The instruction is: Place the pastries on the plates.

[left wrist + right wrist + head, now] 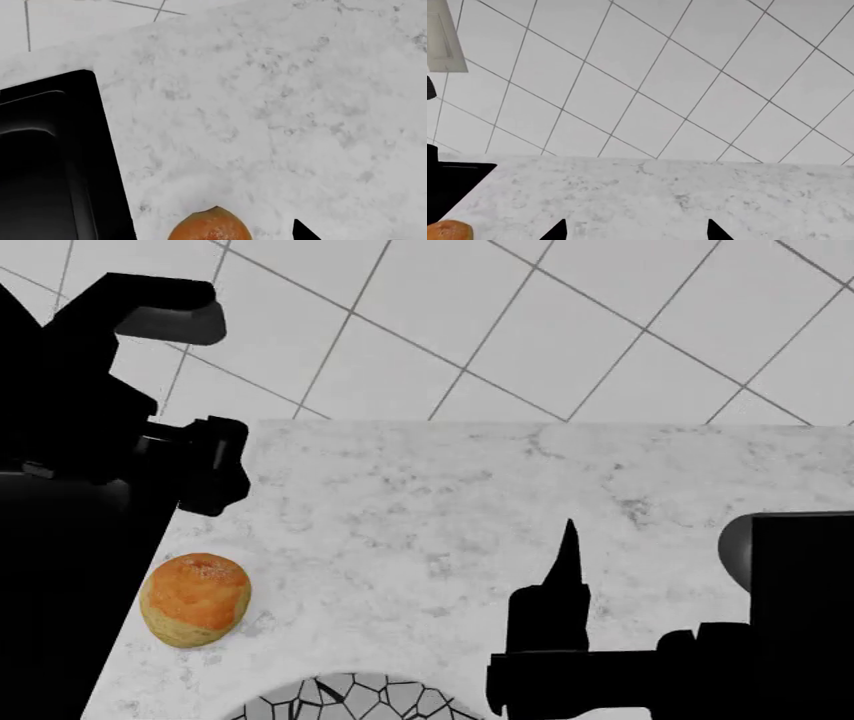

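Resting on marble counter (534, 500) — pastry (195, 600); behind it, tiled wall (561, 320).

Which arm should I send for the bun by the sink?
Left, probably. The bun lies on the robot's left beside the sink, already at the left wrist view's edge; the right gripper stands farther off.
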### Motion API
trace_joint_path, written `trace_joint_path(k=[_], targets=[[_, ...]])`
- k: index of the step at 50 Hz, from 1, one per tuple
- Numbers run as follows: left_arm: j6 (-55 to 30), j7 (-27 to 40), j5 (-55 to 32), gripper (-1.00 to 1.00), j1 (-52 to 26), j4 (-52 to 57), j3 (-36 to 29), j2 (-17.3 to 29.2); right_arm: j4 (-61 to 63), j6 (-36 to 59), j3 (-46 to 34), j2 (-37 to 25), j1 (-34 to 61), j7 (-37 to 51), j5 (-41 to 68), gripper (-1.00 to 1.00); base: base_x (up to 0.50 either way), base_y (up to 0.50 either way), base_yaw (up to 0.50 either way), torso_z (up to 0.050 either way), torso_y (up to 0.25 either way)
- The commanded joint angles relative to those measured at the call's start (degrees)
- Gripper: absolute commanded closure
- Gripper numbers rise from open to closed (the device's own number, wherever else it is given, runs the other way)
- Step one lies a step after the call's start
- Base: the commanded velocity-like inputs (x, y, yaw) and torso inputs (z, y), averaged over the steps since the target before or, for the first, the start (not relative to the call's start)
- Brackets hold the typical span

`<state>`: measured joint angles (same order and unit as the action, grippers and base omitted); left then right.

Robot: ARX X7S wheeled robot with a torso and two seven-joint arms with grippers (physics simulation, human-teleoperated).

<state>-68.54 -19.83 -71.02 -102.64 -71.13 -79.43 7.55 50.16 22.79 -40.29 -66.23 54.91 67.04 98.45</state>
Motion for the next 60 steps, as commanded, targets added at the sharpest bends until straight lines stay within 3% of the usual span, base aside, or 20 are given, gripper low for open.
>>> trace_joint_path(k=[1,16,23,44,60], targets=[[-0.73,-7.04,16.12,-1.00,4.17,-3.84,8.16,-2.85,0.03,-0.40,-0.50,0.80,-1.54,-0.23,-1.59,-1.00,0.00,0.00,0.00,0.000,0.000],[-3.31,-16.11,53.43,-1.00,8.90,-3.84,37.59,-5.70,0.09,-1.23,-0.97,1.06,-3.67,-0.39,-2.61,-1.00,0.00,0.00,0.00,0.000,0.000],[-2.97,-18.38,63.09,-1.00,9.63,-3.84,46.55,-7.21,0.00,-1.53,-1.23,1.39,-4.58,-0.81,-3.28,-1.00,0.00,0.00,0.00,0.000,0.000],[-0.83,-14.77,69.71,-1.00,14.47,-3.85,52.13,-6.67,0.23,-4.24,-2.09,1.68,-9.98,-2.04,-7.20,-1.00,0.00,0.00,0.00,0.000,0.000],[0.66,-15.27,70.11,-1.00,17.96,-3.85,52.40,-6.90,0.16,-4.40,-2.23,2.16,-10.63,-2.00,-7.87,-1.00,0.00,0.00,0.00,0.000,0.000]])
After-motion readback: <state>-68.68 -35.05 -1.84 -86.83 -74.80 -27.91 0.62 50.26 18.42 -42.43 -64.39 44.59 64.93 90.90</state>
